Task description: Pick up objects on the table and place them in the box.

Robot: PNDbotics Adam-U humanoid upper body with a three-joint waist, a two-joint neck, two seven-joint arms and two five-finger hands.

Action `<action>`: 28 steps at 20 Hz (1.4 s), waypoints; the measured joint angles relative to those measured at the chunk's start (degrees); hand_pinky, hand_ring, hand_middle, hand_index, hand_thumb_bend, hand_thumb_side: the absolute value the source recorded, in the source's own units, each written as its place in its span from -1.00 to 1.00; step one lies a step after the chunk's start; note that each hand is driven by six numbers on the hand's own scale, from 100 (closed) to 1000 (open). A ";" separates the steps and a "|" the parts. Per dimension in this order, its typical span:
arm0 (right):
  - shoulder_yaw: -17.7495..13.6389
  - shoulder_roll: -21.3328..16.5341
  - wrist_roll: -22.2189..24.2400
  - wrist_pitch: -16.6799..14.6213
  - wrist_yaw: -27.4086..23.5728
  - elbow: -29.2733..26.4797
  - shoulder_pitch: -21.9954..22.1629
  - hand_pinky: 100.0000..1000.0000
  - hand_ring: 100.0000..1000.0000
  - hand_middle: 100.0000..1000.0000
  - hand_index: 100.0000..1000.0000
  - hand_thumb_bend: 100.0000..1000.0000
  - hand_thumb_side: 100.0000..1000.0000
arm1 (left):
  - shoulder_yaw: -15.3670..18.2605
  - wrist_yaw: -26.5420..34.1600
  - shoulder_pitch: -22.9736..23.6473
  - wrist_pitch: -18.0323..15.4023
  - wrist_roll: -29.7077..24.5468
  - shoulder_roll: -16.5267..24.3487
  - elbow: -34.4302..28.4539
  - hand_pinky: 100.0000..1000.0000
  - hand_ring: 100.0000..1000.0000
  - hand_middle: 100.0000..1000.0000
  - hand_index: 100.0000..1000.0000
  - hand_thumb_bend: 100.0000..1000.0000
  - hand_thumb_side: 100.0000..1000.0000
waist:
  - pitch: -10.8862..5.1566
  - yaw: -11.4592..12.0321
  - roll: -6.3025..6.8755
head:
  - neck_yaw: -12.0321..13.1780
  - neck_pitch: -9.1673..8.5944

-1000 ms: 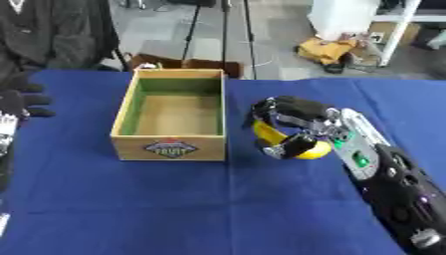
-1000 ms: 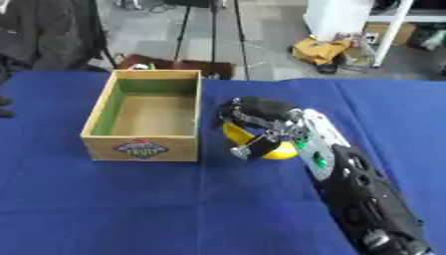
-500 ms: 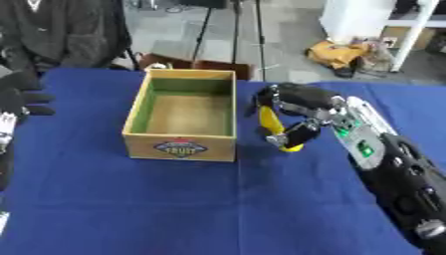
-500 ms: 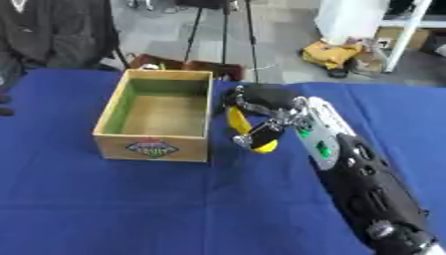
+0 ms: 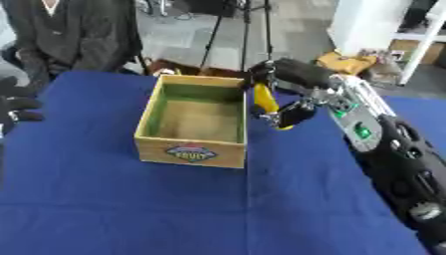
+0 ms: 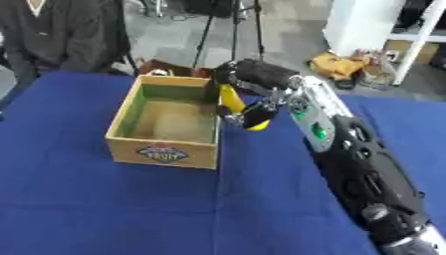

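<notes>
A wooden box (image 5: 192,149) with a green inside and a fruit label stands on the blue table, nothing visible in it. My right hand (image 5: 292,79) hangs just right of the box's right wall, its fingers curled round a yellow banana-like object (image 5: 264,102) held above the table. My left hand (image 5: 16,107), black, shows at the left edge, fingers relaxed and holding nothing.
The blue tablecloth (image 5: 174,209) covers the table. A person in dark clothes (image 5: 78,35) sits beyond the far left edge. A tripod (image 5: 235,30) and clutter stand on the floor behind.
My right hand has lifted the yellow object and carried it left, up to the box's right wall. The camera view has shifted too.
</notes>
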 measured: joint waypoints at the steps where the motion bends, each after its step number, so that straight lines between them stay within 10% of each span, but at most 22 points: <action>1: -0.18 -0.04 -0.37 0.11 0.28 -0.21 -0.25 0.08 -0.30 0.26 0.46 -1.00 -1.00 | -0.01 0.09 -0.11 0.02 -0.06 -0.11 -0.01 0.18 0.27 0.28 0.62 0.36 0.32 | 0.00 0.45 -0.05 | -0.22 -0.21; 15: -1.19 2.27 -2.69 0.64 2.40 -0.23 -2.12 0.12 -0.44 0.25 0.45 -1.00 -1.00 | -1.49 0.96 -4.99 -0.07 -1.64 -1.99 -1.34 0.18 0.27 0.28 0.62 0.38 0.30 | 2.53 9.72 -1.66 | -7.45 -2.81; 28: -2.53 5.89 -5.75 1.67 4.89 5.20 -0.07 0.21 -0.10 0.31 0.48 -1.00 -0.81 | -1.80 1.14 -5.72 0.10 -2.13 -1.96 -1.56 0.18 0.27 0.28 0.62 0.37 0.32 | 3.64 8.33 -2.44 | -9.00 -3.84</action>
